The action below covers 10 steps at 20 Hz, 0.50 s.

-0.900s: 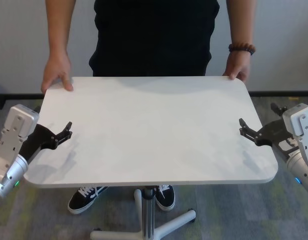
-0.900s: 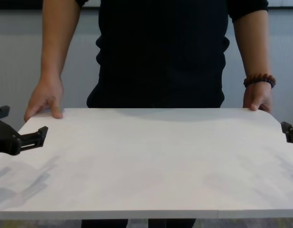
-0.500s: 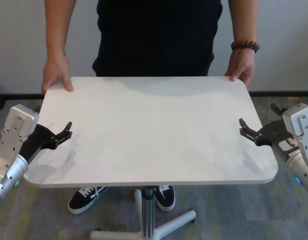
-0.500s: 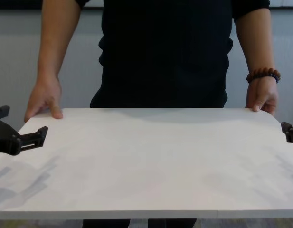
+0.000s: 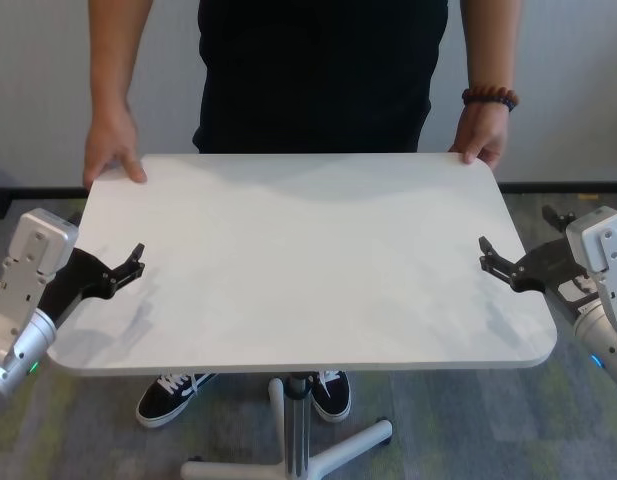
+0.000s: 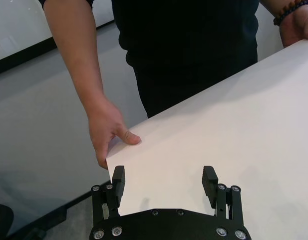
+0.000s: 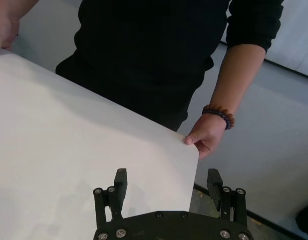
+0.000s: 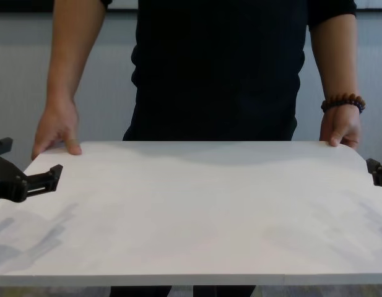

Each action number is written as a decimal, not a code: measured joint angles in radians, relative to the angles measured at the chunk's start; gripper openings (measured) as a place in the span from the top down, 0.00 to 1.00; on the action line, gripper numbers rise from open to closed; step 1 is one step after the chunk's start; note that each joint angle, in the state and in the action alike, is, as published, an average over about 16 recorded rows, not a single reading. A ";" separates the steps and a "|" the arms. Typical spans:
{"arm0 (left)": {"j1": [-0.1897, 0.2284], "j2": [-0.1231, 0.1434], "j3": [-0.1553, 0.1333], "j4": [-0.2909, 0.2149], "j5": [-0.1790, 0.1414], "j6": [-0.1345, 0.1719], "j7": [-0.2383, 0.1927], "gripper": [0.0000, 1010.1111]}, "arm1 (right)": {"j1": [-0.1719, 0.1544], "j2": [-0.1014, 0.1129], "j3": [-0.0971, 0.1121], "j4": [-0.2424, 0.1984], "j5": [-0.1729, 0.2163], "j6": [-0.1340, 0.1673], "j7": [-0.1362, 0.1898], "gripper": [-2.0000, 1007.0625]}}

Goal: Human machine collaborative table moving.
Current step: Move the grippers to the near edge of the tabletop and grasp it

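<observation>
The table (image 5: 308,260) stood square in front of the robot, its white top level on a slim centre pole (image 5: 300,420) with a splayed foot (image 5: 353,445) on grey carpet (image 5: 468,430). The near long edge ran across at 6 o'clock, the far edge at 12, both free of clutter, and all four rounded corners showed.

At the far edge stood the human (image 5: 323,70). One hand (image 5: 113,148) gripped the corner at 11 o'clock, thumb on top; the other hand (image 5: 480,133), with a bead bracelet (image 5: 488,97) on its wrist, held the corner at 1 o'clock.

The left gripper (image 5: 128,268) sat at the 9 o'clock short edge, jaws spread wide, one finger over the top and one beside the edge, straddling the rim without clamping it. The right gripper (image 5: 493,262) mirrored it at 3 o'clock, likewise spread and not squeezing the board.

Under the top, two dark sneakers (image 5: 173,395) showed near the pole. Open carpet lay to either side at 9 and 3; a pale wall (image 5: 38,90) with a dark skirting closed the room behind the human at 12.
</observation>
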<state>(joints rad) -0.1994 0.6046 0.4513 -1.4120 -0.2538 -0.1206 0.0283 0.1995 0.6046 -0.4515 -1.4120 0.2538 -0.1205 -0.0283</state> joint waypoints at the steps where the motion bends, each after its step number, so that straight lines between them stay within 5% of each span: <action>1: 0.000 0.000 0.000 0.000 0.000 0.000 0.000 0.01 | 0.000 0.000 0.000 0.000 0.000 0.000 0.000 0.01; 10: 0.000 0.000 0.000 0.000 0.000 0.000 0.000 0.01 | 0.000 0.000 0.000 0.000 0.000 0.000 0.000 0.01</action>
<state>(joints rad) -0.1994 0.6046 0.4513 -1.4120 -0.2538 -0.1206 0.0283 0.1995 0.6046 -0.4515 -1.4121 0.2538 -0.1205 -0.0283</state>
